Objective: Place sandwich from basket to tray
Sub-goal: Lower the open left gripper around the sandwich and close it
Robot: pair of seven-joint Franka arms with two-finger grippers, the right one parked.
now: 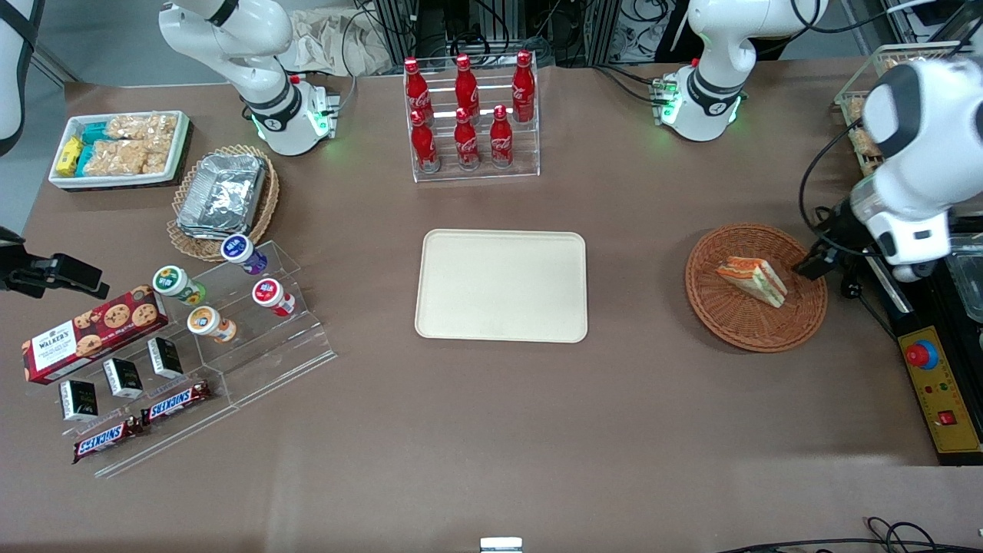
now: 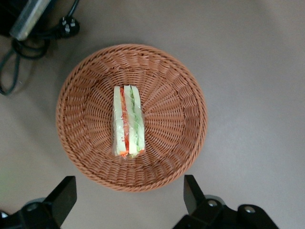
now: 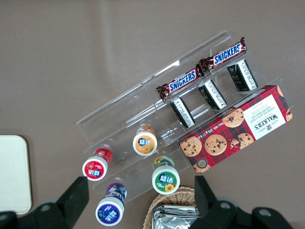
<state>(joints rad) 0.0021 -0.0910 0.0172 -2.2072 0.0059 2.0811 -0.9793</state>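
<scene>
The sandwich (image 1: 752, 280) (image 2: 127, 121), a pale wedge with orange-red and green layers, lies in the middle of the round reddish-brown wicker basket (image 1: 756, 342) (image 2: 190, 86). My left gripper (image 1: 814, 261) (image 2: 128, 195) hovers above the basket's rim, on the side toward the working arm's end of the table. It is open wide, with only the rim and bare table between its black fingers (image 2: 64, 193). It touches neither basket nor sandwich. The cream tray (image 1: 501, 285) lies flat and bare at the table's middle, well apart from the basket.
An acrylic rack of red cola bottles (image 1: 470, 115) stands farther from the camera than the tray. Toward the parked arm's end are a tan basket with foil containers (image 1: 223, 196), a snack tray (image 1: 119, 146) and an acrylic stand of cups and bars (image 1: 230, 322). A control box (image 1: 941, 392) and cables (image 2: 28, 43) lie beside the basket.
</scene>
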